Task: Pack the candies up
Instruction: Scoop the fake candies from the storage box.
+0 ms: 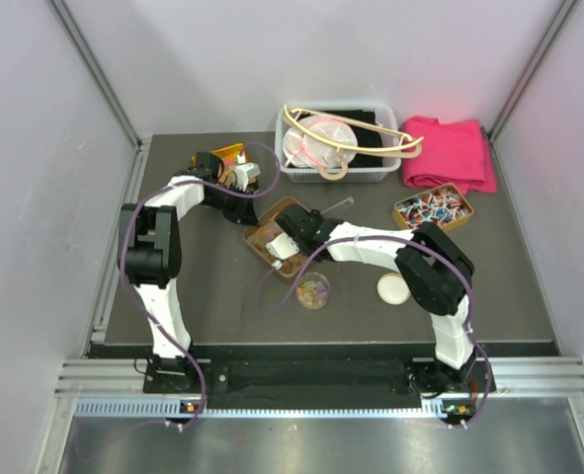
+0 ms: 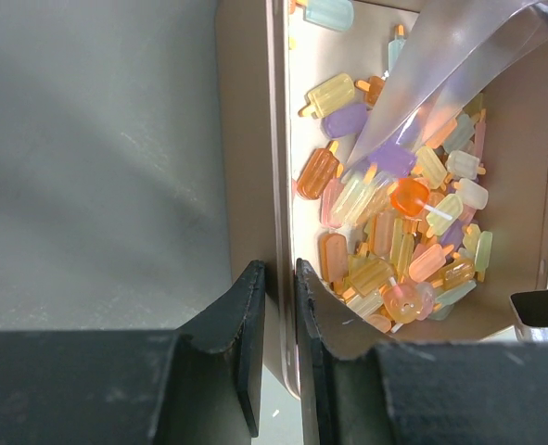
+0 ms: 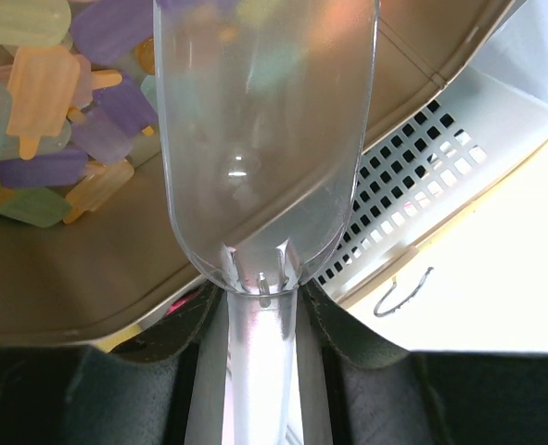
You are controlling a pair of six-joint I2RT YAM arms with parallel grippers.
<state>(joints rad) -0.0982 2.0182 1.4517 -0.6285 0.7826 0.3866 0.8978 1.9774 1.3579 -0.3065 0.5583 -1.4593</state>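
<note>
**Gripping the tin with one arm, dipping a scoop with the other**

The left arm [image 1: 153,247] rises from its base, folds at the elbow and reaches in toward the middle of the bench [image 1: 222,306]. Its wrist is turned down, and the left pincer [image 2: 281,324] is clamped on the side wall of a tan tin [image 2: 246,139], one finger outside and one inside.

The right arm [image 1: 430,267] bends low and stretches left across the bench. The right pincer [image 3: 261,324] is closed around the handle of a clear plastic scoop [image 3: 264,139], whose bowl points into the same tin.

The candies [image 2: 394,232] lie heaped inside the tin. They are translucent lolly-shaped pieces in orange, yellow, pink, purple and pale green, and the scoop's tip is among them.

From above, the right pincer is lost under the wrist and cables. The scoop's front edge runs off the top of the right wrist view. Colours blur through its plastic, so I cannot tell whether any piece sits in it. The tin's far corners are cut off in the left wrist view.

The bench is dark grey and matte, with pale walls and metal posts around it. A white perforated basket [image 1: 380,176] stands at the back with a pink cloth [image 1: 450,153] beside it. Twist-wrapped sweets [image 1: 435,205] fill another tin to the right. Near the front are a small clear dish [image 1: 313,289] and, well to its right, a pale disc [image 1: 393,288].
</note>
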